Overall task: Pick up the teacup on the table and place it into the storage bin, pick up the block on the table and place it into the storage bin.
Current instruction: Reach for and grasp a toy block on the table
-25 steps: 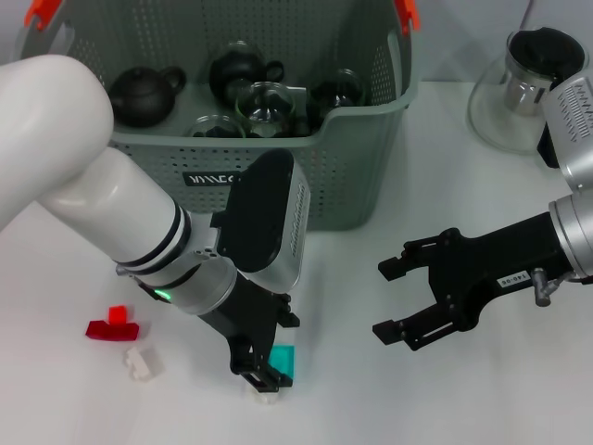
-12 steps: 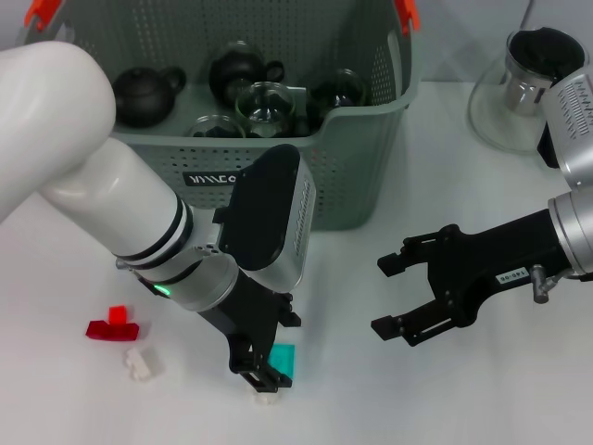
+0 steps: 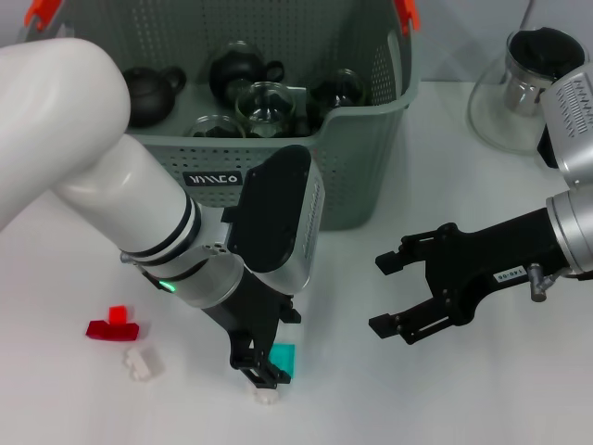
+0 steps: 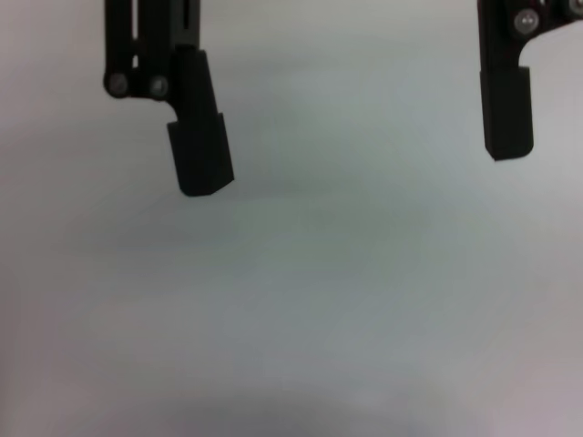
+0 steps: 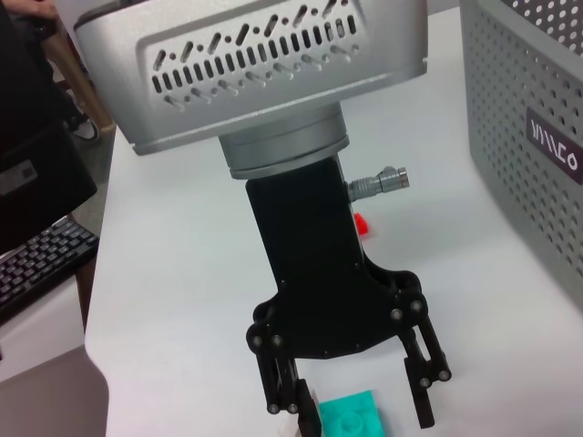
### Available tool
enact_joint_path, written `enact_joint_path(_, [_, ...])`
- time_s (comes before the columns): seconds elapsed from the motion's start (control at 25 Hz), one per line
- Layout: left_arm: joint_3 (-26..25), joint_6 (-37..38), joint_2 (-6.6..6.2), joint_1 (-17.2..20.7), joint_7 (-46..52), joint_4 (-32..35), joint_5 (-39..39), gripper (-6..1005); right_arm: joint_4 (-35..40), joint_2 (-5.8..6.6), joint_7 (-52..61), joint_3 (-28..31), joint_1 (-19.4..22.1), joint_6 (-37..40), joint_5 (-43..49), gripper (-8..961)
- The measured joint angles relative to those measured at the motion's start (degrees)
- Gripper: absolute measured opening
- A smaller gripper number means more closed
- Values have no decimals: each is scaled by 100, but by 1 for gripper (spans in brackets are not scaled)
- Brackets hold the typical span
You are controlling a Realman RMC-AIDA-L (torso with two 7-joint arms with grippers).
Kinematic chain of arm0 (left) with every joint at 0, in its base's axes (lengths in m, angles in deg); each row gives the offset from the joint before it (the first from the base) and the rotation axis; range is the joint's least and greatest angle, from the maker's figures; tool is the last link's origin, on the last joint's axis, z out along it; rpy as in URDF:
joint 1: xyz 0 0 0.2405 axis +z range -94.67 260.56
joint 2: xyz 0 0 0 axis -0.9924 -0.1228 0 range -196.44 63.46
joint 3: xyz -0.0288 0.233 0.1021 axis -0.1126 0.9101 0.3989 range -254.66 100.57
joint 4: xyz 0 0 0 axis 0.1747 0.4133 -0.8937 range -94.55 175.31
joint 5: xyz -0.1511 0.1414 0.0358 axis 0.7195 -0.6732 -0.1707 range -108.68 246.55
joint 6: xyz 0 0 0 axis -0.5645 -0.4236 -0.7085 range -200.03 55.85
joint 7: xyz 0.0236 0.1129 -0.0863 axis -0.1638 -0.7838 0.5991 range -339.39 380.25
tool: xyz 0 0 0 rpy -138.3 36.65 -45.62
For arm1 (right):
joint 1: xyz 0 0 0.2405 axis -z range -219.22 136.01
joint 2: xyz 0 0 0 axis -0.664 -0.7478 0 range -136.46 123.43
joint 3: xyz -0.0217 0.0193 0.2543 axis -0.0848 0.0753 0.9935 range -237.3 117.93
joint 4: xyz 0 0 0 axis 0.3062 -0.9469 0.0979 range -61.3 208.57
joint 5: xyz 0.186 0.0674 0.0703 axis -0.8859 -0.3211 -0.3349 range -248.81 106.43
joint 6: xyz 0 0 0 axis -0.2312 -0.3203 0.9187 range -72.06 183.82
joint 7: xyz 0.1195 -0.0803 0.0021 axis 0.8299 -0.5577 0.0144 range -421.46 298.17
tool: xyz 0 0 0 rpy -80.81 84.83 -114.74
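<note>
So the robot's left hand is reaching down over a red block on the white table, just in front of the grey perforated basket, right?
Not quite: the block under the left hand is a teal square block, not red. The head view shows it, and the right wrist view confirms it. A red block lies apart, farther to the robot's left on the white table. The grey perforated basket is indeed behind.

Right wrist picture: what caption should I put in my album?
Left gripper with open black fingers straddling a small teal plastic block on the white table.
</note>
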Motion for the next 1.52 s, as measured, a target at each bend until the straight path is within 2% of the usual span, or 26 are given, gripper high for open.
enact_joint_path(0.6, [278,-16,-10,-86,153,1,-109,674,-22,0,40,0,-15,1,0,924])
enact_joint_path(1.52, [352,-65,-10,-123,213,-36,-155,655,-31,-9,44,0,-39,1,0,923])
